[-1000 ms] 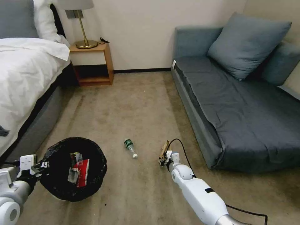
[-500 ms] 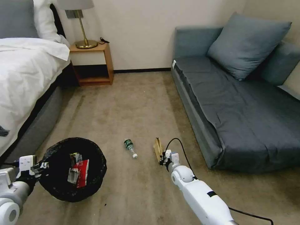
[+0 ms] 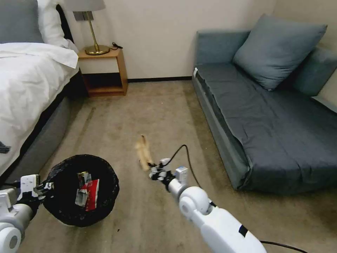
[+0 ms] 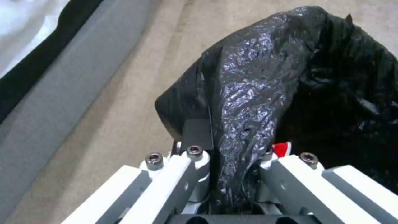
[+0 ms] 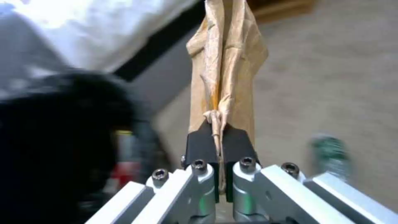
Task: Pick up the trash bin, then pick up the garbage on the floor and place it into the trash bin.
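Observation:
The trash bin (image 3: 66, 205), lined with a black bag, hangs at the lower left of the head view. My left gripper (image 3: 39, 189) is shut on its rim; the left wrist view shows the pads clamping the liner (image 4: 244, 93). A red-and-white packet (image 3: 92, 194) and another wrapper (image 3: 83, 176) lie inside. My right gripper (image 3: 154, 173) is shut on a small brown paper bag (image 3: 143, 153), held up off the carpet to the right of the bin. In the right wrist view the bag (image 5: 226, 62) rises from the gripper (image 5: 219, 140), with the bin (image 5: 54, 124) and the green-labelled bottle (image 5: 331, 152) blurred on either side.
A bed (image 3: 28, 80) runs along the left and a grey sofa (image 3: 273, 116) along the right. A wooden nightstand (image 3: 103, 70) with a lamp stands at the far wall. A black cable (image 3: 182, 153) loops off my right wrist. Open carpet lies between them.
My right gripper has lifted the paper bag off the carpet and swung it left toward the bin, now covering the bottle in the head view. The left arm and bin have stayed put.

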`<state>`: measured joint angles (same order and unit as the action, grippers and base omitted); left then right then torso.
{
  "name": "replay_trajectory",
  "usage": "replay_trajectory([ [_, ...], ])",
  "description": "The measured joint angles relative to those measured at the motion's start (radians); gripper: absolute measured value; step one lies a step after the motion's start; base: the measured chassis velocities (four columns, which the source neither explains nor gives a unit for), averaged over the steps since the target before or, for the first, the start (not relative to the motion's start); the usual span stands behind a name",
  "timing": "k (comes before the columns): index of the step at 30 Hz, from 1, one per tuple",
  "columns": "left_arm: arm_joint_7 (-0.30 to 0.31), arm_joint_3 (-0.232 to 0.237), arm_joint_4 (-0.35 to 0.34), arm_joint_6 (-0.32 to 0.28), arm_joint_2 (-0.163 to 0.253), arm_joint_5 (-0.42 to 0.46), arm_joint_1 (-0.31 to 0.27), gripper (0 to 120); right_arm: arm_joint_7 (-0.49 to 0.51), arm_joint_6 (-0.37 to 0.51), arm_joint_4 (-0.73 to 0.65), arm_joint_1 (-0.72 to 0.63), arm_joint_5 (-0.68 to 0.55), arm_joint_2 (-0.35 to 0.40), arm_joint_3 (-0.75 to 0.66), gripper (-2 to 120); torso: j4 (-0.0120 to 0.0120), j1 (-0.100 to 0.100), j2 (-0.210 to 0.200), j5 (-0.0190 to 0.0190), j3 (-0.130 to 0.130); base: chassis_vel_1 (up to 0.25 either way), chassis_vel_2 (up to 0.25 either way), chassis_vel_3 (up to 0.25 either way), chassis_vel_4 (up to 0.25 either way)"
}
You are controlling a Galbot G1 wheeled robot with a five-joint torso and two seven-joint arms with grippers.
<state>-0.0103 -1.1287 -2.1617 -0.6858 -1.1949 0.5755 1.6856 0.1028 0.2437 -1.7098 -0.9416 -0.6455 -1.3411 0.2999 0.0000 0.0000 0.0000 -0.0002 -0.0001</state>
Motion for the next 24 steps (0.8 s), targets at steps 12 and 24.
replay_trajectory([
  [12,0.000,0.001,-0.002,0.002,-0.013,-0.002,-0.002,7,-0.043,-0.040,-0.045,0.049,-0.027,-0.080,0.180,1,0.0001,0.000,0.000,0.0000,0.000,0.000,0.000,0.000,0.000],
  [24,0.000,0.014,-0.005,0.002,-0.013,-0.003,-0.004,7,-0.028,-0.050,0.033,0.062,0.005,-0.125,0.200,9,0.0001,0.000,0.000,0.0001,0.000,0.000,0.000,0.000,0.000],
])
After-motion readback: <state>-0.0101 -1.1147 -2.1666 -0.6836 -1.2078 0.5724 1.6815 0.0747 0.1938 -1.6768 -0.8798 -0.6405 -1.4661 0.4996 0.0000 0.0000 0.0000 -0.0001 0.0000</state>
